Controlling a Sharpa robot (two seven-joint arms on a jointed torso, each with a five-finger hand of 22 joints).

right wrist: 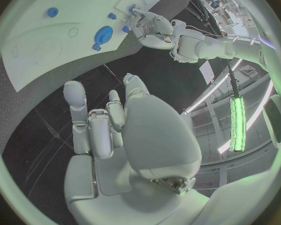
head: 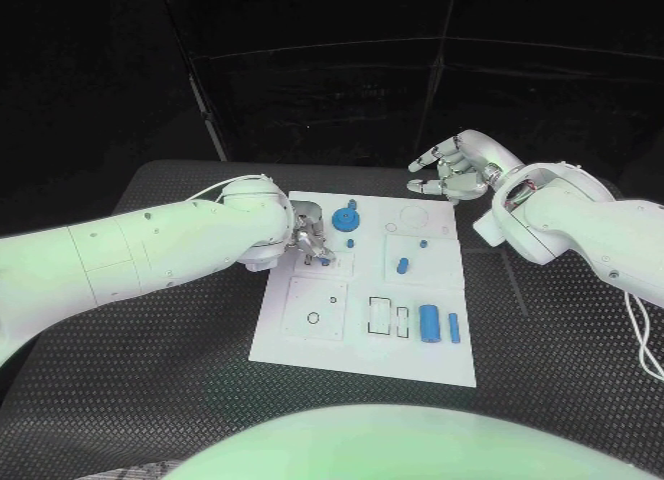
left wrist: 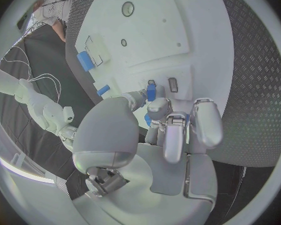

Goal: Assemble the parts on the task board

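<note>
On the task board [head: 364, 340], a blue part [left wrist: 151, 90] sits at the left hand's [head: 306, 243] fingertips.

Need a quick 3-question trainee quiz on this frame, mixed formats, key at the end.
1. True or false: the right hand rests on the white task board.
2. Multiple choice: the left hand is over which part of the board? A) its far left part B) its near right corner C) off the board entirely.
3. Fill in: the round blue gear-shaped part sits near the board's ____ edge.

Key:
1. False; it hangs beyond the board's far right corner, fingers apart, holding nothing.
2. A; its fingertips meet at a small blue peg on the board.
3. Far.
</note>
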